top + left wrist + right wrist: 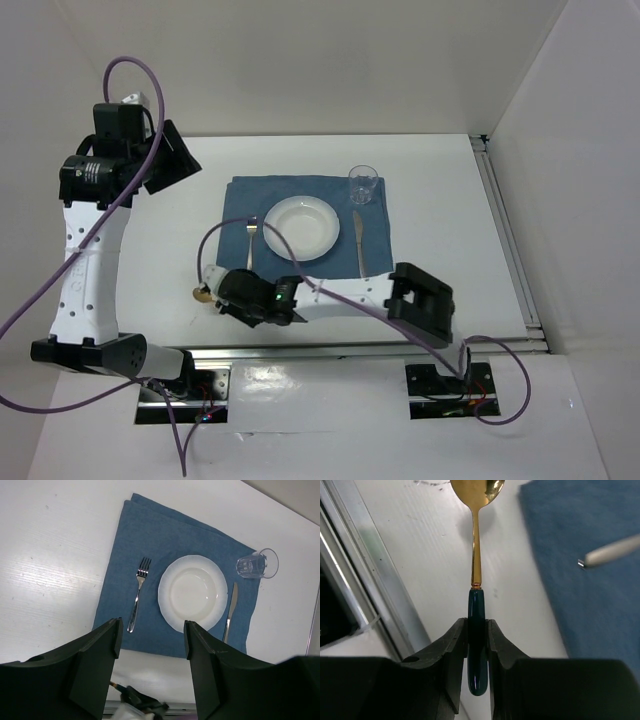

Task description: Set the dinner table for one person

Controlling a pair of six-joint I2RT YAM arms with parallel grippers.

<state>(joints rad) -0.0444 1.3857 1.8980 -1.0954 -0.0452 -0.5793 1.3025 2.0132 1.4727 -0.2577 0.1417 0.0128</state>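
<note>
On the white dinner table (440, 190) lies a blue-grey cloth mat (310, 190) with a white plate (301, 226), a fork (251, 240) to its left, a knife (359, 243) to its right and a clear glass (363, 184) at the far right corner. My right gripper (477, 630) is shut on the dark green handle of a gold spoon (476, 540), low over the table in front of the mat's left corner; its bowl (201, 294) shows in the top view. My left gripper (151, 635) is open and empty, raised high over the table's left side.
Aluminium rails run along the table's right edge (508, 235) and near edge (330, 352). The right arm's elbow (420, 300) lies low across the near edge. White walls enclose the table at the back and on the sides.
</note>
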